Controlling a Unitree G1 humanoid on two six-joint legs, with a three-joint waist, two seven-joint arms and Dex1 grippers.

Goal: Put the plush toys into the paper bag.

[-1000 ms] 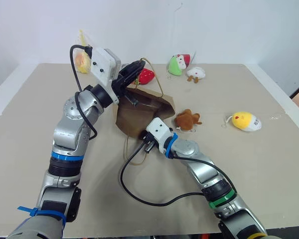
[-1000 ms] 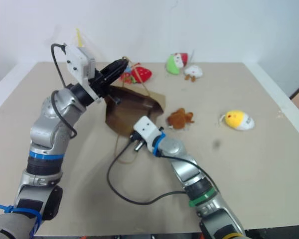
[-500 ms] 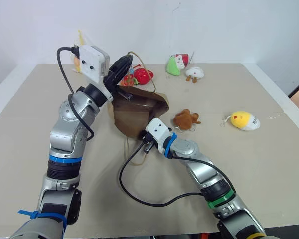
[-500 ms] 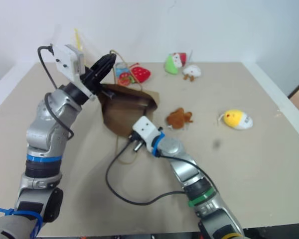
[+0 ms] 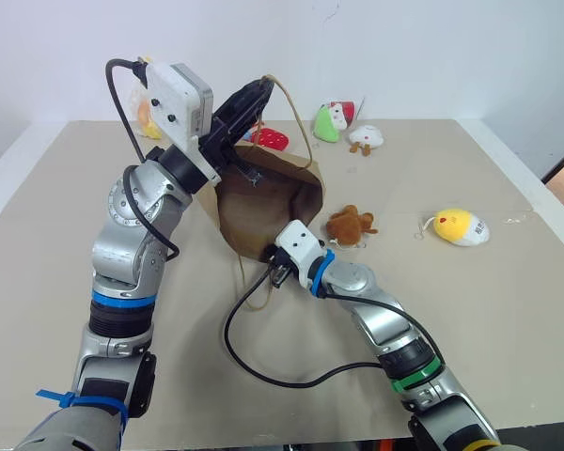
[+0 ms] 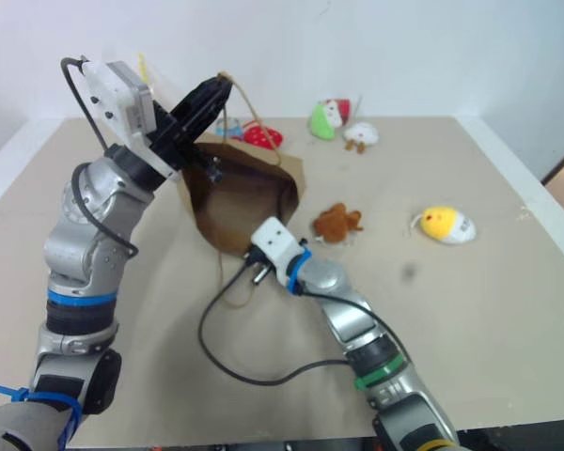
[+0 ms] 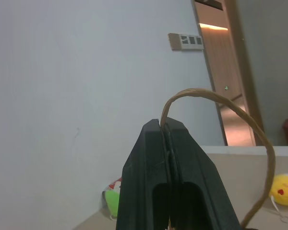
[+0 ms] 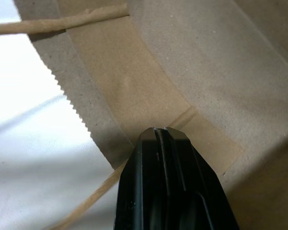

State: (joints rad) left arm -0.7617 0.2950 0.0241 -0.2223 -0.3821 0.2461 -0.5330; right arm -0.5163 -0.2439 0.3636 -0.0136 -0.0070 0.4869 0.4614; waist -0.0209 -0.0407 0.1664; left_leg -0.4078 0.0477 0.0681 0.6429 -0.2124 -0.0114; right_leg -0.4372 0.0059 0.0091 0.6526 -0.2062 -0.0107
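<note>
The brown paper bag (image 5: 263, 207) lies in the middle of the table with its mouth facing me. My left gripper (image 5: 261, 87) is shut on the bag's upper cord handle (image 7: 221, 100) and holds it up, which lifts the top edge and keeps the mouth open. My right gripper (image 5: 274, 273) sits low at the bag's front edge, shut on the lower rim (image 8: 110, 96). A brown furry plush toy (image 5: 352, 226) lies just right of the bag. A yellow plush toy with a white end (image 5: 461, 226) lies further right.
A red strawberry toy (image 5: 271, 138) lies behind the bag. A green and red toy (image 5: 334, 120) and a small white toy (image 5: 368, 138) sit at the back. A clear packet with orange contents (image 5: 148, 115) is at the back left. The bag's second handle (image 5: 249, 287) trails on the table.
My left gripper has risen with the handle in it, lifting the bag's top edge so the mouth gapes wider. The right gripper has stayed at the lower rim.
</note>
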